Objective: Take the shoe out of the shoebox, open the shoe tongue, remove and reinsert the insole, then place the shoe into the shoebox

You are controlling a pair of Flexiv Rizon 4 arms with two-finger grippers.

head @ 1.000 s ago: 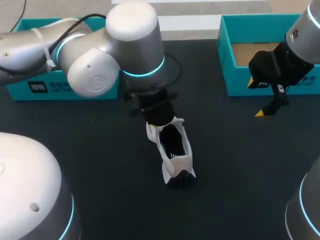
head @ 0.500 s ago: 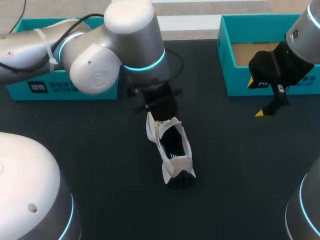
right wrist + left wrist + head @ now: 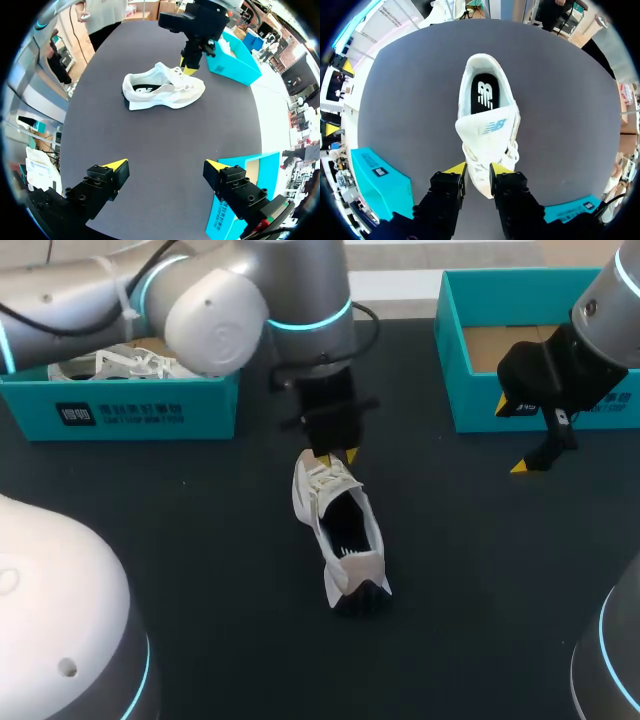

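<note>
Dark table, left shoebox partly hidden behind left arm.

1. Dark matte table, spanning the whole work area from front to back.
2. Teal cardboard box at the table's far left, close to the back edge, standing upright with its top open.
3. Small dark label with light print on that box's front wall, toward the left end.
4. Second white shoe lying inside this box, with its tangle of white laces showing above the rim. Only partly in sight from the head view, so impossible to tell which way its toe points.
</note>
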